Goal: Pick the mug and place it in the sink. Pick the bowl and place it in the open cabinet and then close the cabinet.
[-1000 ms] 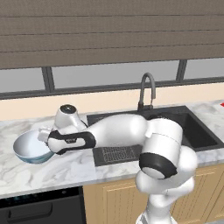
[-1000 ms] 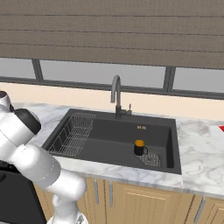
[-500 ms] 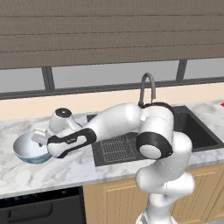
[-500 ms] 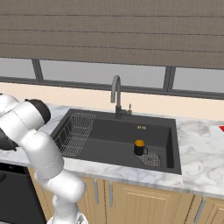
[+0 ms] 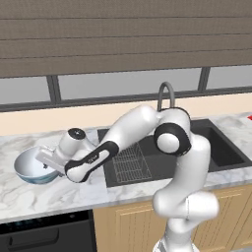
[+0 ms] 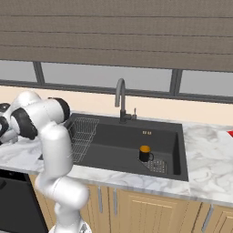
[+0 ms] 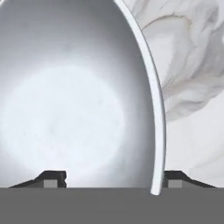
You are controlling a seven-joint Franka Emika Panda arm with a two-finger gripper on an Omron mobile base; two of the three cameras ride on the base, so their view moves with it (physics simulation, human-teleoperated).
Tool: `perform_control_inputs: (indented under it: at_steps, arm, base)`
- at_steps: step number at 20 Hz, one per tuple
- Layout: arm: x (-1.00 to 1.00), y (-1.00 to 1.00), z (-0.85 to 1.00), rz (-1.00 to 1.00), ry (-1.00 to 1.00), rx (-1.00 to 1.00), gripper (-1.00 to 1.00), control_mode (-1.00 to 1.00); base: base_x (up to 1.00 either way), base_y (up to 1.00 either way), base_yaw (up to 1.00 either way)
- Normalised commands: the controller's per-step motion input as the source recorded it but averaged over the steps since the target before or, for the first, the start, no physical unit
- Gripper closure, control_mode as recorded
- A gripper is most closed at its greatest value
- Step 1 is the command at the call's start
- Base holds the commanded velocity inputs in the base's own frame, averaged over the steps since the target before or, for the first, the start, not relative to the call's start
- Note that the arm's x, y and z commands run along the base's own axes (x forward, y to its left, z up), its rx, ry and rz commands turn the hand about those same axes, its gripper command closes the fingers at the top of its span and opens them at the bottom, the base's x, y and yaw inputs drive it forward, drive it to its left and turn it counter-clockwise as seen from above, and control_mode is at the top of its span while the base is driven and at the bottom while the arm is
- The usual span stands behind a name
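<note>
1. Reaching far left over the counter (image 5: 59,194), the arm bends low; gripper (image 5: 47,162) at the bowl (image 5: 29,170) rim.
2. Right base view: mug (image 6: 144,153) stands in the sink (image 6: 113,141).
3. Hand view: fingers (image 7: 52,178) spread wide, straddling the bowl's (image 7: 74,100) rim, one inside, one outside; clamping cannot be told.

Marble counter (image 5: 54,194) — bowl (image 5: 29,167) resting on it, left of the sink (image 6: 175,136).

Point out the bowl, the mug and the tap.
bowl (image 5: 27,167), left base view, white inside.
mug (image 6: 144,154), right base view, black side wall.
tap (image 6: 120,98), right base view, gooseneck stem.
</note>
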Motion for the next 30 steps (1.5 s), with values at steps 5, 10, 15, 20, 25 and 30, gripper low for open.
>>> perform_control_inputs:
  at_steps: [5, 10, 15, 20, 25, 30]
  arm:
    - [0.00, 0.01, -0.13, -0.09, 0.04, 0.03, 1.00, -1.00]
    - [-0.28, -0.12, 0.00, -0.24, 0.00, 0.00, 1.00, -1.00]
    - [-0.37, -0.70, 0.09, -0.44, 0.11, 0.02, 1.00, -1.00]
    - [-0.06, -0.84, 0.72, -0.45, 0.27, 0.06, 1.00, -1.00]
    - [0.33, -0.26, 1.00, -0.22, 0.41, 0.06, 1.00, -1.00]
    - [0.15, -0.24, 1.00, 0.00, 0.14, -0.02, 1.00, -1.00]
  base:
    - [0.00, 0.00, 0.00]
    - [0.00, 0.00, 0.00]
    - [0.00, 0.00, 0.00]
    - [0.00, 0.00, 0.00]
    - [0.00, 0.00, 0.00]
    - [0.00, 0.00, 0.00]
